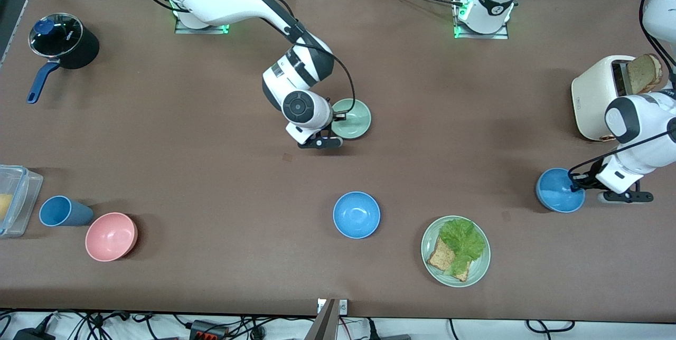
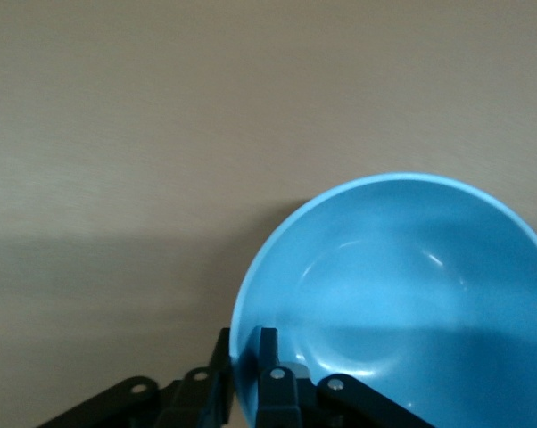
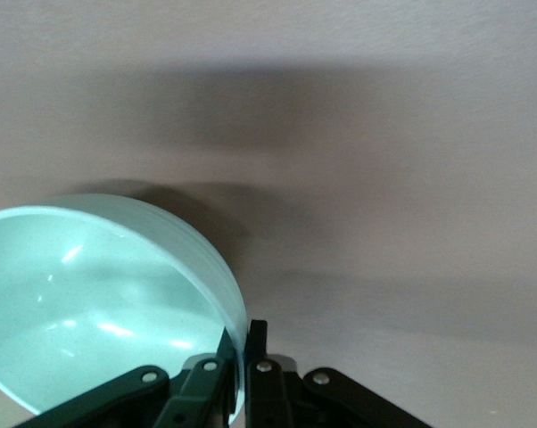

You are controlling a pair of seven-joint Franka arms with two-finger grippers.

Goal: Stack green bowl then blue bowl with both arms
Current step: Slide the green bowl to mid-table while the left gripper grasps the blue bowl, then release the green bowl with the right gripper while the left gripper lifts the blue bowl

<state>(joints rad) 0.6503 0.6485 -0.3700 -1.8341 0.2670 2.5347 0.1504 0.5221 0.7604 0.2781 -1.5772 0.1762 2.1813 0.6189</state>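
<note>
The green bowl is at mid-table. My right gripper is shut on its rim; in the right wrist view the fingers pinch the green bowl's wall at my right gripper. A blue bowl is at the left arm's end of the table. My left gripper is closing on its rim; in the left wrist view the blue bowl has one finger inside and one outside at my left gripper. A second blue bowl sits alone, nearer the front camera than the green bowl.
A green plate with lettuce and toast lies beside the second blue bowl. A toaster with bread stands by the left arm. A pink bowl, blue cup, clear container and black pot are at the right arm's end.
</note>
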